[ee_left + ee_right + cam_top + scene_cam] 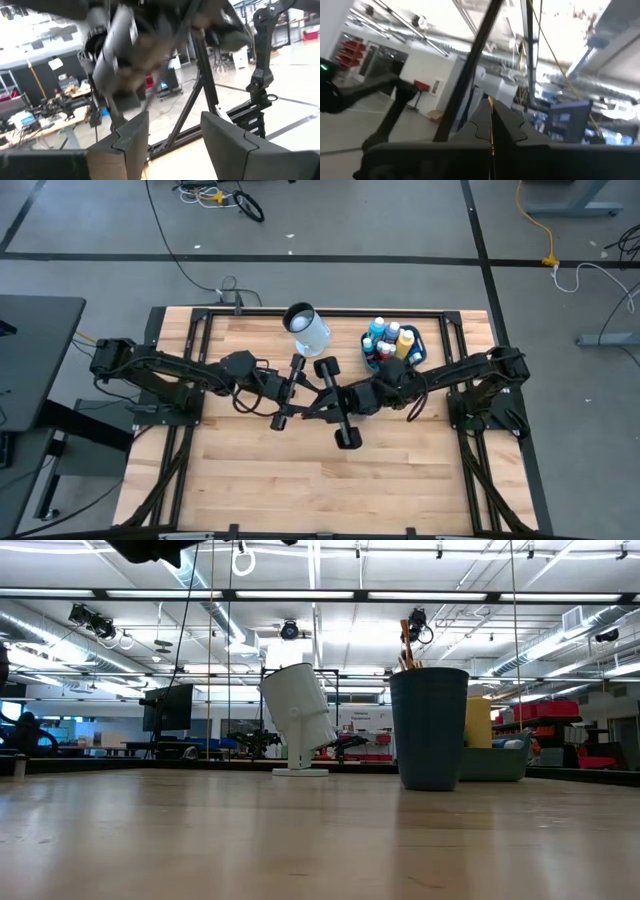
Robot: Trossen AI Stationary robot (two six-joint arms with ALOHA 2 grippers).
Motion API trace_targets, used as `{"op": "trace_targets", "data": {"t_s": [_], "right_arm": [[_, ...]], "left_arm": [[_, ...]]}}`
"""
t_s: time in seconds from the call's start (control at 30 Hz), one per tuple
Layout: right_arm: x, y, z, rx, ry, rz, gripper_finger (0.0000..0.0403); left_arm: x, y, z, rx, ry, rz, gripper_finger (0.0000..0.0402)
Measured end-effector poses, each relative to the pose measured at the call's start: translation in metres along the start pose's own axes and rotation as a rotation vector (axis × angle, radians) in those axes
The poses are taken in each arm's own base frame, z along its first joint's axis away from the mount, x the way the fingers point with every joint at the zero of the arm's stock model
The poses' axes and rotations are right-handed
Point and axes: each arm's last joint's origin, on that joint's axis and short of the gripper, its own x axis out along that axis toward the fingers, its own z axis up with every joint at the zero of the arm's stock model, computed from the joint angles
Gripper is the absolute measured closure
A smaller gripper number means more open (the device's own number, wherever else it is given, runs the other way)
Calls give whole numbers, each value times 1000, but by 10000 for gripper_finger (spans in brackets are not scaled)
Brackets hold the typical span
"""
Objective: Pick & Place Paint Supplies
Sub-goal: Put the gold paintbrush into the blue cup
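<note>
Both arms meet over the table's middle, raised well above the wood. My right gripper is shut on a thin wood-coloured paintbrush. My left gripper is open, facing the right gripper close by; nothing shows between its fingers. Several white-capped paint bottles stand in the teal tub near the far right. More brushes stick up out of the dark blue cup. My right gripper pinches the paintbrush's thin handle between its two shut fingers. The handle runs along the seam between the fingers and pokes out past their tips. The brush is lifted clear of the table.
A pale jug stands tilted on its base near the table's far middle, left of the cup. The tub sits behind the cup in the low view. Bare wood spans the table's near half.
</note>
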Motion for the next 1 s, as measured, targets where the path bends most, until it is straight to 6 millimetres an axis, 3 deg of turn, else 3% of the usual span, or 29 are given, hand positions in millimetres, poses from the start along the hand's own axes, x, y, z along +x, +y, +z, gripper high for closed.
{"op": "trace_targets", "data": {"t_s": [0.13, 0.27, 0.43, 0.53, 1.0], "right_arm": [[-12, 2, 18, -27, -30, 15, 402], [-48, 18, 15, -65, -10, -105, 402], [-105, 40, -4, -86, -93, -261, 402], [-126, 49, -30, -53, 36, -325, 402], [-137, 60, -85, -53, 218, -317, 403]], "left_arm": [[-2, 0, 1, -32, 23, 3, 213], [-11, -2, 10, -35, 12, -3, 213], [-17, -7, 18, -33, -11, -2, 213], [-17, -9, 21, -26, -32, -6, 213], [-17, -9, 20, -11, -12, 47, 213]]}}
